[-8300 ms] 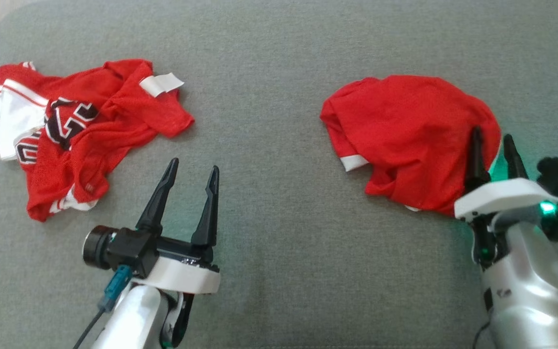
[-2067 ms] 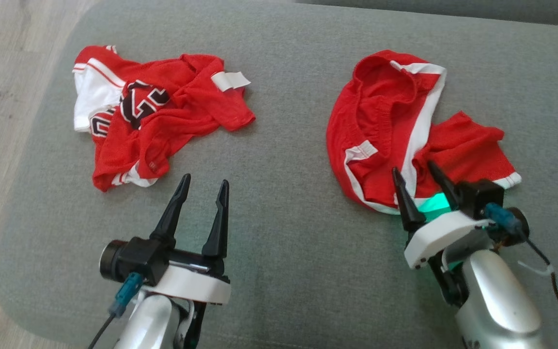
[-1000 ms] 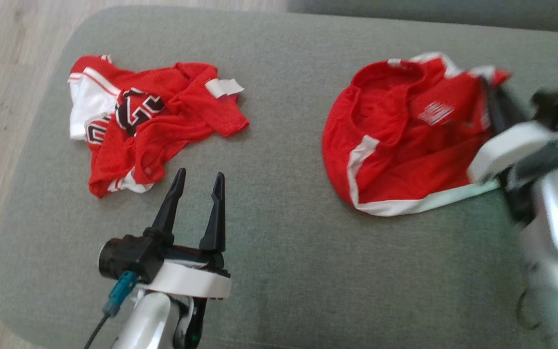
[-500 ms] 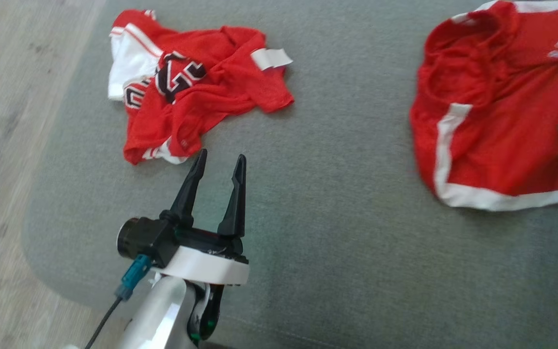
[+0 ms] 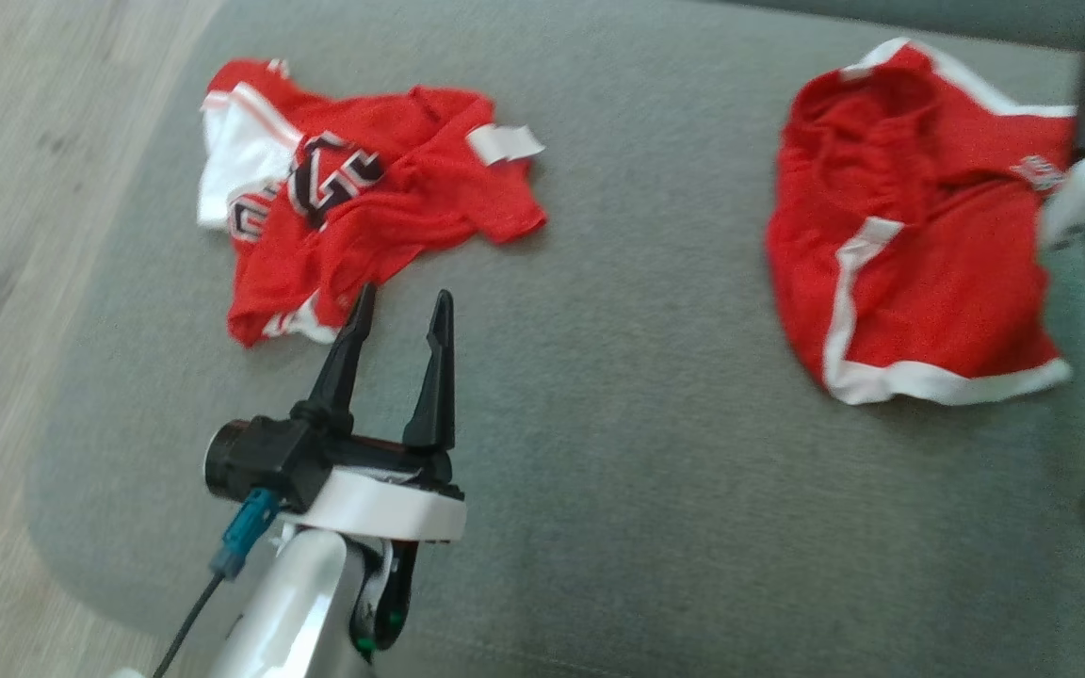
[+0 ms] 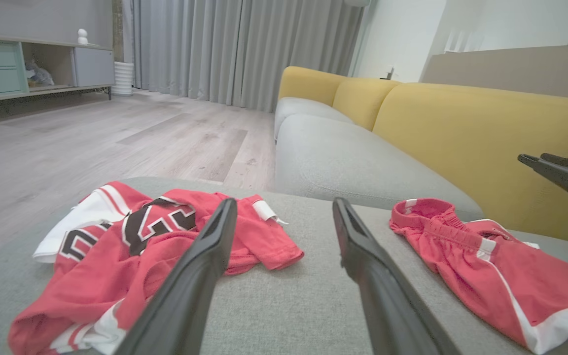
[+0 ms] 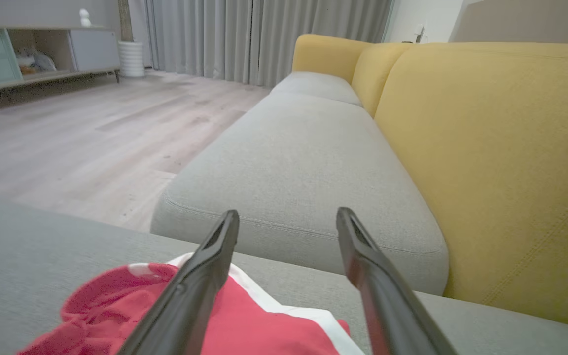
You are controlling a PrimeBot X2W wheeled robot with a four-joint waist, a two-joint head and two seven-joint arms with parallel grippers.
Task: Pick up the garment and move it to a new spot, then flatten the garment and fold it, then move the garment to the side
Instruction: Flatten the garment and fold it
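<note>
Well, red shorts (image 5: 929, 273) lie on grey cushion (image 5: 646, 424).

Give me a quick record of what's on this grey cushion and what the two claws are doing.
Surface: grey cushion, yellow sofa behind
Left side: crumpled red jersey
Right side: red shorts, white trim, spread fairly flat
Left gripper: open, empty, near the jersey
Right gripper: open, empty, over the shorts
Folded yet: no

Grey cushion (image 5: 599, 424), crumpled red jersey (image 5: 382, 207) lying left, red shorts (image 5: 929, 264) (seemingly spread) right
</note>
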